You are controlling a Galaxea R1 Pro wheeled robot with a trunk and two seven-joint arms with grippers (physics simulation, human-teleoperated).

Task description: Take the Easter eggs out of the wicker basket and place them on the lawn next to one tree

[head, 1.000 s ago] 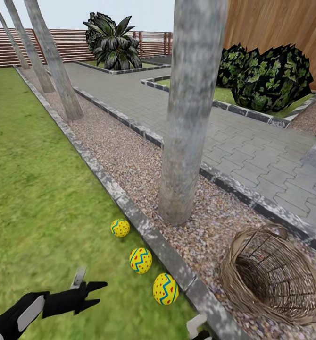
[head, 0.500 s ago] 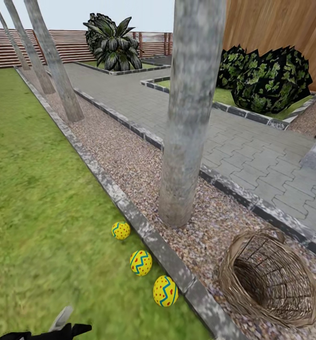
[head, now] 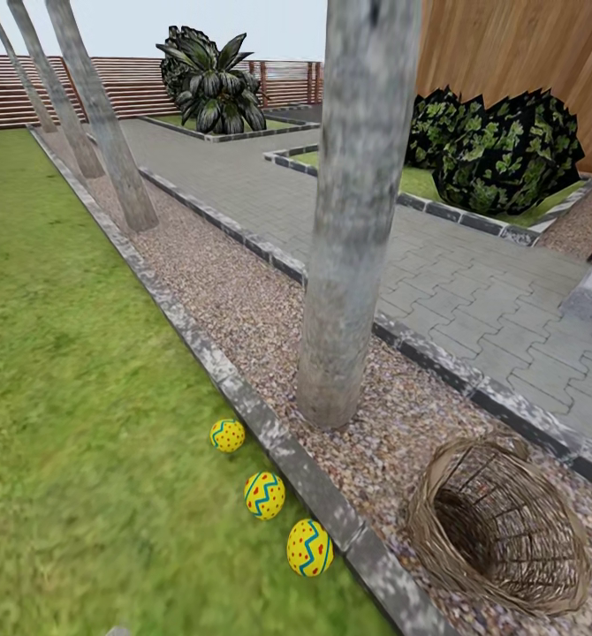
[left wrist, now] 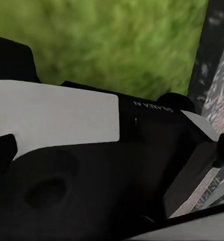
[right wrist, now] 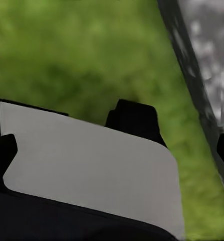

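We cannot tell how our jaws stand: both wrist views are blocked by blurred black-and-white robot parts over grass, with nothing seen held or touched. The three Easter eggs (head: 263,495) lie on the lawn (head: 75,371) in a row along the grey kerb (head: 243,402), just beside the tree (head: 353,212), their long axes roughly upright. The wicker basket (head: 499,526) stands upright on the gravel (head: 243,300), its empty mouth facing up toward us.

My left arm (left wrist: 92,165) is black casing with a flat white panel and small white lettering reading GALAXEA AI upside down, and my right arm (right wrist: 87,165) matches it, black with a white panel.
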